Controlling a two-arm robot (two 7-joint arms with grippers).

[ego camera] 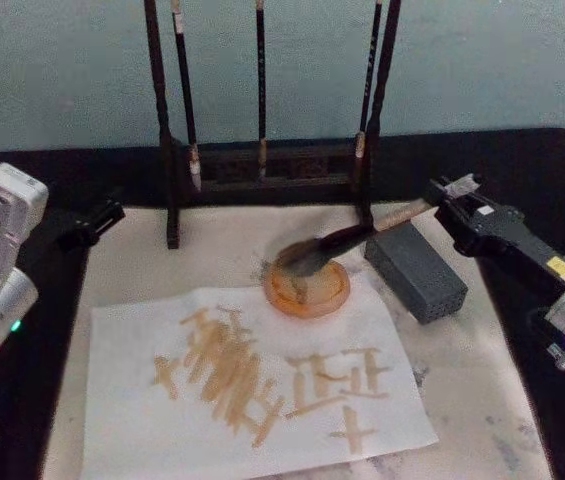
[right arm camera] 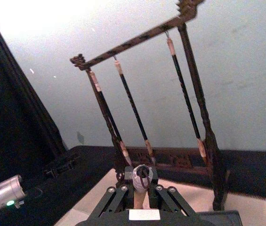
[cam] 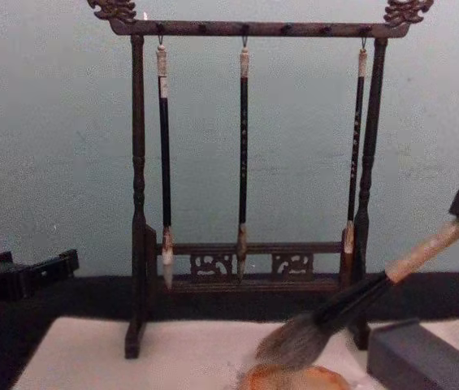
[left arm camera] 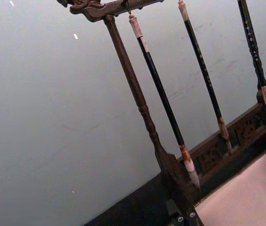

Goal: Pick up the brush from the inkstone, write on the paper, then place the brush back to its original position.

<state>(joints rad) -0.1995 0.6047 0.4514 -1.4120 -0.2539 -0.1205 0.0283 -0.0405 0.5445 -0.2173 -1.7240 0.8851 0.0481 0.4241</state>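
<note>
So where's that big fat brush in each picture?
Head view: the brush slants right of centre, bristles over the orange dish, held by the right claw.
Left wrist view: faces the wooden rack and wall instead.
Right wrist view: its handle end, gripped in that claw, before the rack.
Chest view: lower right, slanting down to the dish.
Shared landmark: the rack.

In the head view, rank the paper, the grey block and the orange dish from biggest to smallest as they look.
1. Paper, clearly largest.
2. Grey block.
3. Orange dish, smallest, though not far behind the block.
</note>
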